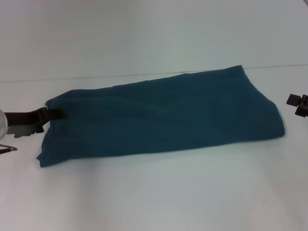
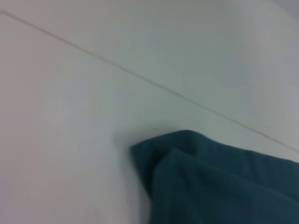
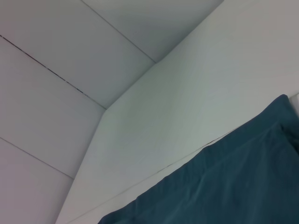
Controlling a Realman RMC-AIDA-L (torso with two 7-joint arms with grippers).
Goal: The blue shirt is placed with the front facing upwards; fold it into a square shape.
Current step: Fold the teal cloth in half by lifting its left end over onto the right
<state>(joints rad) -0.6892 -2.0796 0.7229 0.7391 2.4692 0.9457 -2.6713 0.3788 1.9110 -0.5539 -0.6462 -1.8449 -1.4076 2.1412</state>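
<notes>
The blue shirt (image 1: pixel 163 118) lies on the white table as a long folded band running from near left to far right, with no lettering or collar showing. Its layered left corner (image 2: pixel 187 158) fills the lower part of the left wrist view, and a broad stretch of the cloth (image 3: pixel 224 186) shows in the right wrist view. My left gripper (image 1: pixel 56 114) is low at the shirt's left end, its dark tip overlapping the cloth edge. My right gripper (image 1: pixel 296 104) hangs at the right border, a short way off the shirt's right end and not touching it.
The white table (image 1: pixel 154 192) spreads all around the shirt. Its far edge (image 1: pixel 96 77) lies well behind the cloth. A thin seam (image 2: pixel 140 77) crosses the surface near the left corner.
</notes>
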